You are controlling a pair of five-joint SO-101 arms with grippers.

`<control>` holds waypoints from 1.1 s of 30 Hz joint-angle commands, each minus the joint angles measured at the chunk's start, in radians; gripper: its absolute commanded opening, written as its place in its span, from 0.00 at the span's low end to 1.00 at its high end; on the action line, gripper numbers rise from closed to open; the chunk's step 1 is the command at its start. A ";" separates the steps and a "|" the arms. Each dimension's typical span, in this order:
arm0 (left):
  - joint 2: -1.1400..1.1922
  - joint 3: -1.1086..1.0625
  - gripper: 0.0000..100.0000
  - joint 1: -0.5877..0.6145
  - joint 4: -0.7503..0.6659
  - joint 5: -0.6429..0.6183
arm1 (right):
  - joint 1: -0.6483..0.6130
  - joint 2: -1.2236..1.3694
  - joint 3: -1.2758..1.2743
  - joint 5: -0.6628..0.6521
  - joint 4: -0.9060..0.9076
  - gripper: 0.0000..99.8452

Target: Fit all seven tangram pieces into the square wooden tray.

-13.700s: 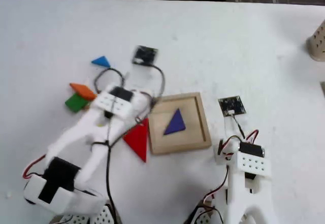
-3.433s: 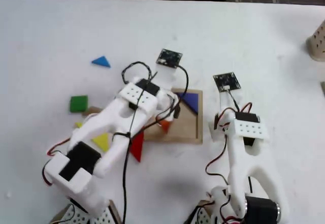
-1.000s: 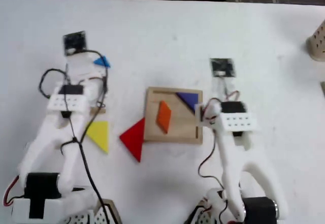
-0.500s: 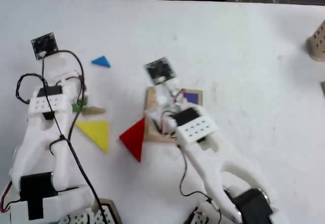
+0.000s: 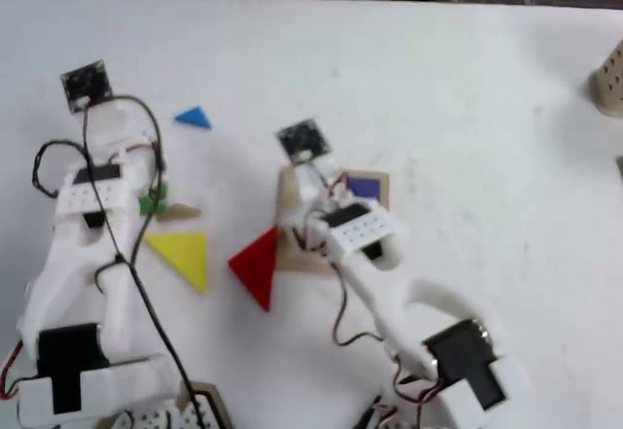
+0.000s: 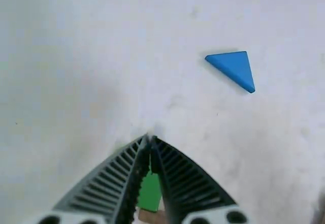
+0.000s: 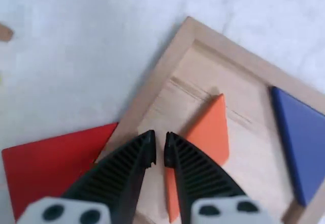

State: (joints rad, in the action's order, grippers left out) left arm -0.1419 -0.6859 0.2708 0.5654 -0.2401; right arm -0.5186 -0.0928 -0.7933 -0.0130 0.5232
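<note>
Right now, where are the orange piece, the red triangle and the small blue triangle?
orange piece (image 7: 208, 130): right wrist view, middle of its visible top face.
red triangle (image 5: 259, 266): high view, middle of its face.
small blue triangle (image 6: 234, 66): left wrist view, its centre.

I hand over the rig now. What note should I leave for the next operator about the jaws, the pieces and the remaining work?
Left gripper: jaws shut, above the green piece; contact cannot be judged.
Right gripper: jaws a slit apart, holding nothing, over the tray edge.
Done: orange piece and dark blue triangle lie in the tray.
Left to do: red triangle beside the tray, yellow triangle, green piece, tan piece and small blue triangle, all on the table.
</note>
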 commanded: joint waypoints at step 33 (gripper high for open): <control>-0.007 0.023 0.02 -0.028 -0.029 0.060 | 0.061 -0.200 -0.189 -0.227 -0.143 0.04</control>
State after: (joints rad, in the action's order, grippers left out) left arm -0.1419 -0.6859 0.2662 0.5639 -0.1880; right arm -0.4450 -0.2493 -0.9636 -0.2232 0.4618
